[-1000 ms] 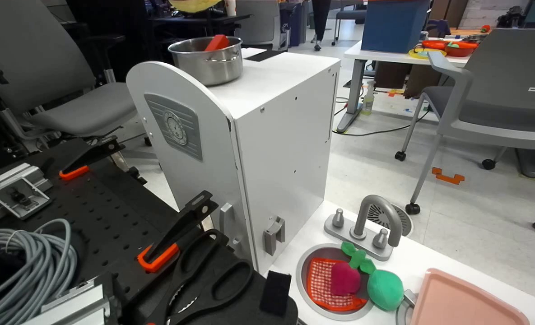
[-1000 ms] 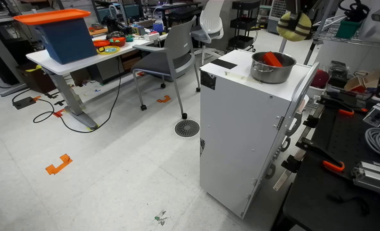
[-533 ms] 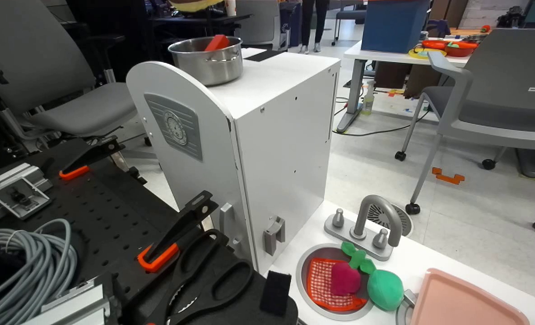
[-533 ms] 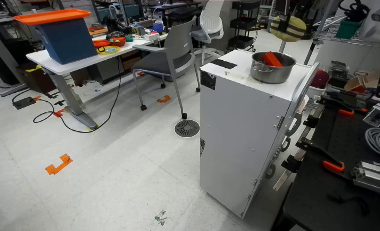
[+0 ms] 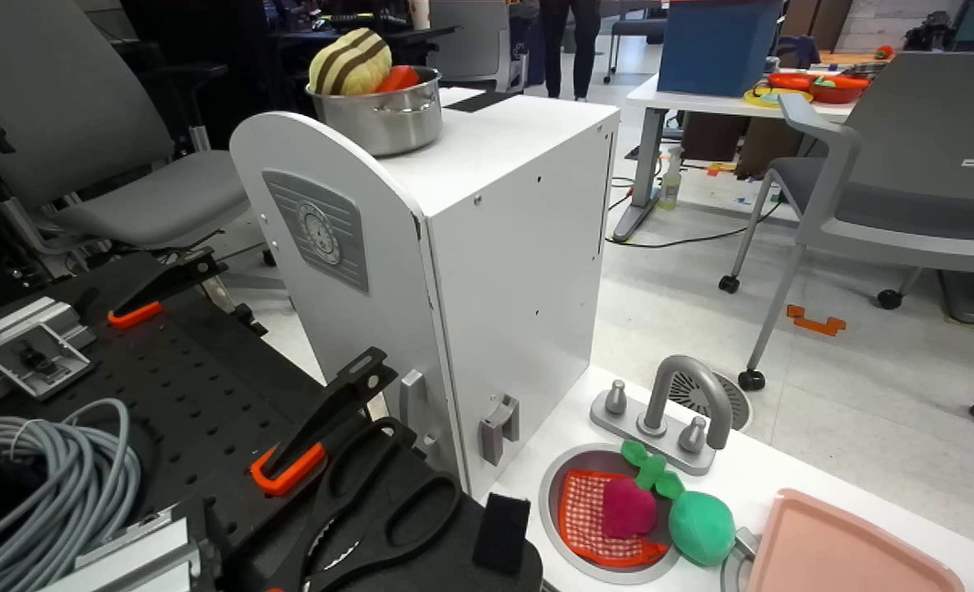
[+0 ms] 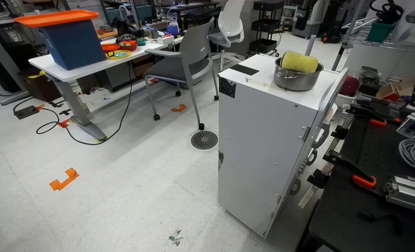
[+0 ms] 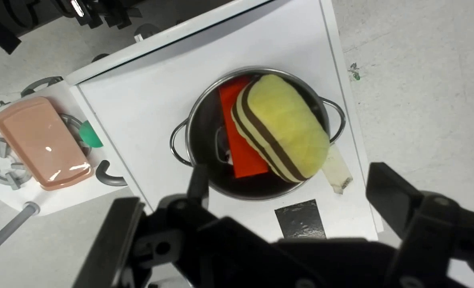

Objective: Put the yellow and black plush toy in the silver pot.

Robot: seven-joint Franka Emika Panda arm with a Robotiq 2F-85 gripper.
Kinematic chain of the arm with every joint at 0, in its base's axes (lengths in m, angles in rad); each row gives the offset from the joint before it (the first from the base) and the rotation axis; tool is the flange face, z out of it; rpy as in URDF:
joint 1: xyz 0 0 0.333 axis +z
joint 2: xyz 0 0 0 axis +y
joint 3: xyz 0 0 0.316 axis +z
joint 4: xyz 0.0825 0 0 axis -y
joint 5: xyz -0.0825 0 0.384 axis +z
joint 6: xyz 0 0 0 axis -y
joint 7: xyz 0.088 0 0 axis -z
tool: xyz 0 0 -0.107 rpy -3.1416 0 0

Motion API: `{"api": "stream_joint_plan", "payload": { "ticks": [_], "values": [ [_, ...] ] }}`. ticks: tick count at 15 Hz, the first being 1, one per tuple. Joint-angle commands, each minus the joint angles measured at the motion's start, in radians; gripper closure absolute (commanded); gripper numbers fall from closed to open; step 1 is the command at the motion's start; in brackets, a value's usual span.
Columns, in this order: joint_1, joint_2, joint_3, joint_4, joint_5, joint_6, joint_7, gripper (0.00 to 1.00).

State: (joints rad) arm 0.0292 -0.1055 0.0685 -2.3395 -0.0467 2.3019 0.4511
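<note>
The yellow and black plush toy (image 5: 353, 62), pale yellow with dark stripes, rests in the silver pot (image 5: 381, 123). It rises above the rim in both exterior views. In the wrist view the toy (image 7: 291, 124) lies at a slant, one end over the rim, partly covering a red block (image 7: 241, 156) inside the pot. My gripper (image 7: 289, 174) stands wide open above the pot, fingers (image 7: 391, 196) well apart, nothing held between them. One exterior view shows the gripper.
The pot stands on a white cabinet (image 6: 263, 147) with a raised curved panel (image 5: 322, 156) along one edge. Beside it are a toy sink (image 5: 548, 510), a faucet (image 5: 684, 370) and a pink tray (image 5: 848, 551). A black table (image 5: 207, 395) holds clamps, scissors (image 5: 371, 526) and coiled cable.
The toy hung from my gripper above and behind the pot; now it has been let go and sits in the pot. My gripper has opened.
</note>
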Motion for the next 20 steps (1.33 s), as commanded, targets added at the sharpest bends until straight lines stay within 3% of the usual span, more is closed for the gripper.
{"api": "stream_joint_plan", "payload": {
  "ticks": [1,5,8,14,17,18,20],
  "values": [
    [0.010,-0.049,0.014,-0.036,0.004,0.028,0.002,0.00],
    [0.018,-0.104,0.033,-0.069,0.019,-0.001,0.025,0.00],
    [0.029,-0.165,0.039,-0.108,0.090,-0.015,0.001,0.00],
    [0.013,-0.280,0.077,-0.179,0.073,-0.093,0.111,0.00],
    [0.031,-0.329,0.078,-0.199,0.094,-0.164,0.058,0.00],
    [0.011,-0.275,0.084,-0.174,0.075,-0.124,0.081,0.00],
    [0.011,-0.287,0.088,-0.181,0.076,-0.128,0.079,0.00]
  ]
}}
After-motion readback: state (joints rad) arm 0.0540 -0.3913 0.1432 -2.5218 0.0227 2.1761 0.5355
